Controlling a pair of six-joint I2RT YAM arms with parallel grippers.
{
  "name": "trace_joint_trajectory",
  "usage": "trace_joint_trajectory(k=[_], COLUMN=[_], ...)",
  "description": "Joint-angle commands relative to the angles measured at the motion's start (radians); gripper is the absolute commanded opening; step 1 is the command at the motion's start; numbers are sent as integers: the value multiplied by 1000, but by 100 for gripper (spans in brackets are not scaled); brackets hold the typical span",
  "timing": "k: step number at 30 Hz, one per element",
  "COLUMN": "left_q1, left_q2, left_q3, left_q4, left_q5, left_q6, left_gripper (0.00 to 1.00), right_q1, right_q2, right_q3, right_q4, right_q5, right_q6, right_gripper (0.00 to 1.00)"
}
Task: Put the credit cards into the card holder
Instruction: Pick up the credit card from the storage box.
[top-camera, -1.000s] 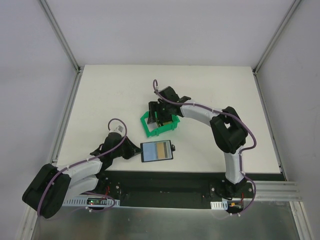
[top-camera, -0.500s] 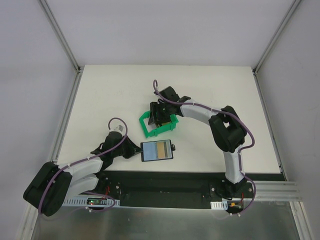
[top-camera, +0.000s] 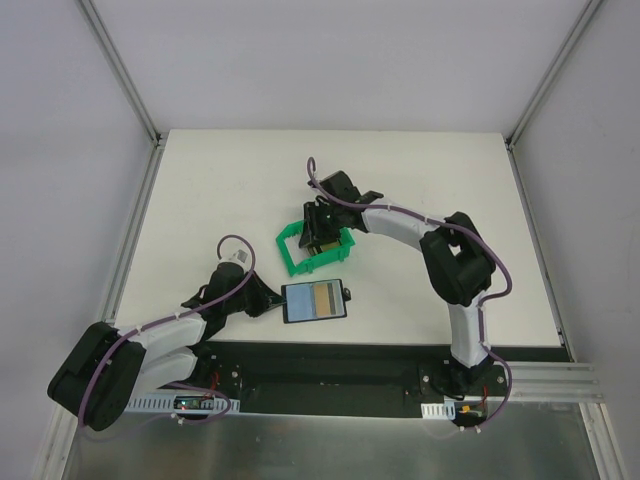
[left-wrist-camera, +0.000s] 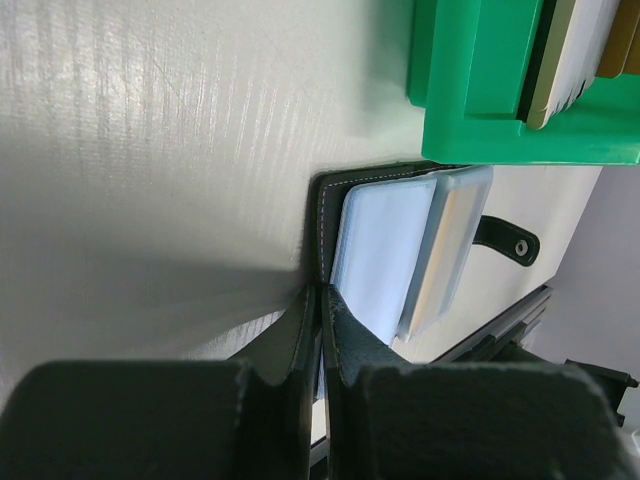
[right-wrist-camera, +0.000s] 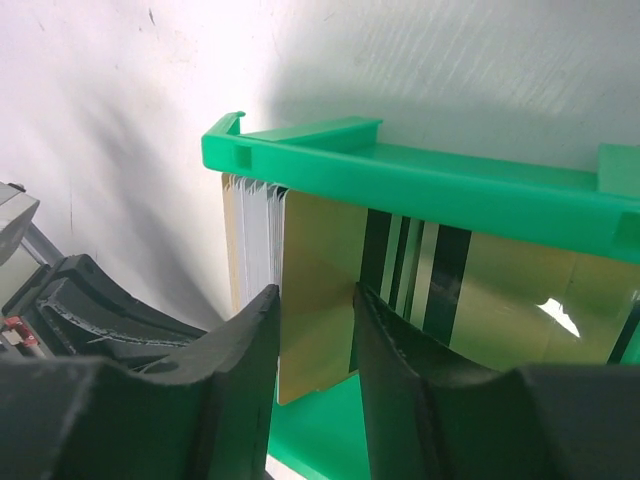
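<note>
Card holder (top-camera: 314, 301) is clamped open at 9 o'clock by left gripper (left-wrist-camera: 320, 292) for loading; right gripper (right-wrist-camera: 314, 302) straddles gold card (right-wrist-camera: 320, 240), grip unclear.

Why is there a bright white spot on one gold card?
Right wrist view: light glaring off a shiny gold card in the green bin; left wrist view: the left claw, up close, looks blurry, and the table shows streaky shine.
</note>
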Motion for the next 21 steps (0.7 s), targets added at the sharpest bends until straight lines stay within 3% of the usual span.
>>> trace_joint_trajectory(k=[1, 8, 21], left_q1=[8, 8, 8], left_q2=[15, 7, -3], left_q3=[9, 0, -6], left_q4=[-24, -18, -15], left_q5=[2, 3, 11], left_q6=[31, 23, 23], left_gripper=[0, 0, 0], right_q1=[-1, -4, -1], right_q2=[-82, -100, -148], right_q3=[9, 11, 47], right_q4=[13, -10, -90], right_q5=[-24, -4, 222], right_q6=[-5, -19, -116], right_gripper=[35, 24, 0])
